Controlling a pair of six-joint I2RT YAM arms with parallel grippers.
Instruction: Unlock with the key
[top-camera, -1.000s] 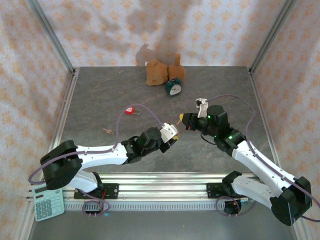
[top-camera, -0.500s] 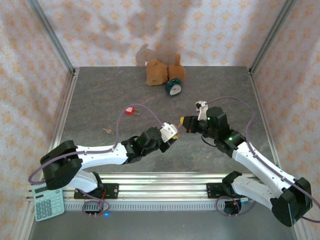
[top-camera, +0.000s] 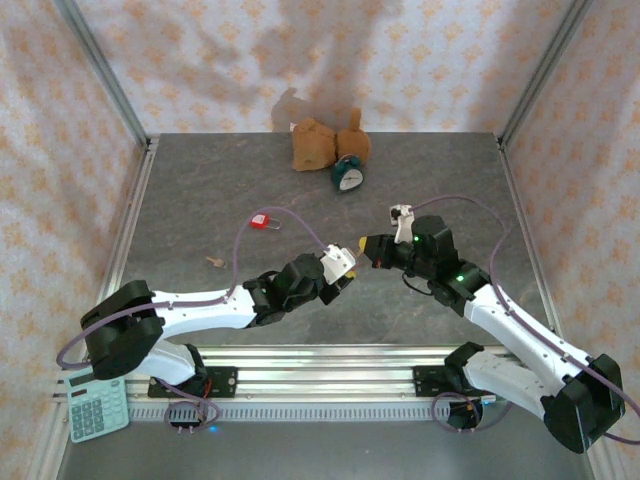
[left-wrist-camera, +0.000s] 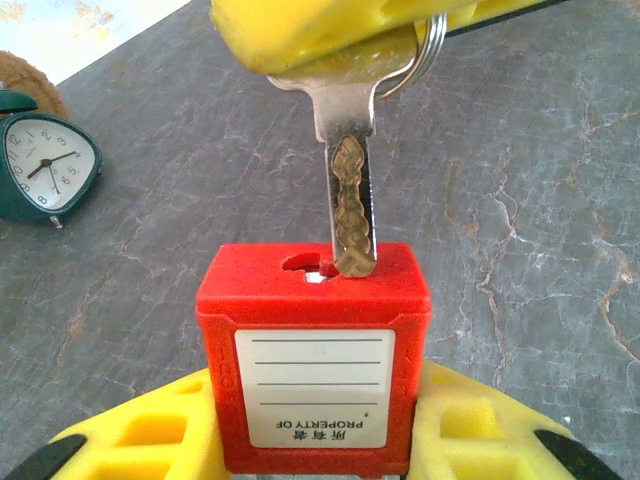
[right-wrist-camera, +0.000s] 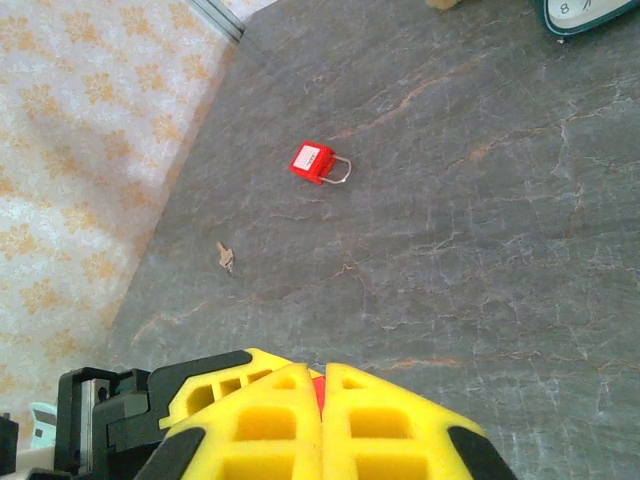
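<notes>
The left gripper (left-wrist-camera: 314, 445) is clamping a red padlock (left-wrist-camera: 314, 370) between its 2 yellow fingers, and the right gripper (top-camera: 368, 247) is pinching the head of the key (left-wrist-camera: 352, 200) with its jaws closed tight. The key is hanging in the air between the 2 arms. In the left wrist view its long axis is running almost straight down, with the tip meeting the padlock's top face just right of the keyhole (left-wrist-camera: 305, 264). Pickup and rough alignment are looking done, while seating the blade, turning it and freeing the shackle are all remaining.

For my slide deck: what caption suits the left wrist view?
Left gripper holds a red padlock; right gripper holds the key, tip at its top.
</notes>
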